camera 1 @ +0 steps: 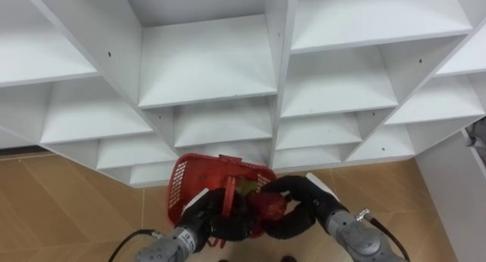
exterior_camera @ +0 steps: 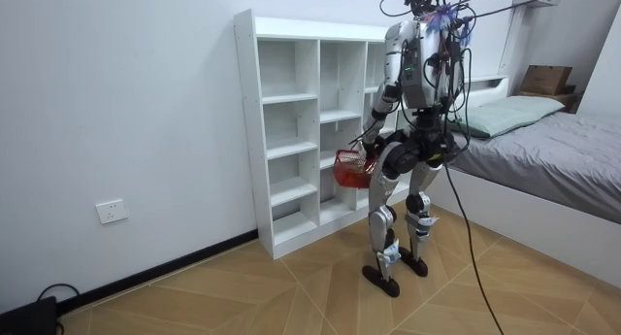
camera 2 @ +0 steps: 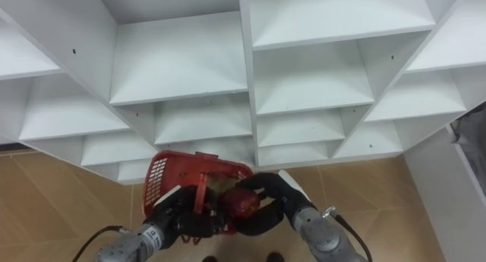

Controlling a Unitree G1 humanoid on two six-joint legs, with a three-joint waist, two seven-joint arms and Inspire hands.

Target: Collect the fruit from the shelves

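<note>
Both hands are engaged: left hand [camera 1: 199, 218] is curled round the handle of the red basket [camera 1: 181, 180], right hand [camera 1: 305, 205] is closed about a red fruit [camera 1: 267, 206] at the basket's mouth, before the white closet [camera 1: 205, 64]. Fruit judged firm, smooth, light, bruisable; cup its sides

The closet [camera 1: 209, 64] is plain white; the basket [camera 1: 186, 182] is red with a perforated grid wall. The fruit [camera 1: 267, 205] is dark red; the left hand [camera 1: 224, 222] and right hand [camera 1: 304, 195] are black. The floor [camera 1: 68, 209] is tan wood-grain.
</note>
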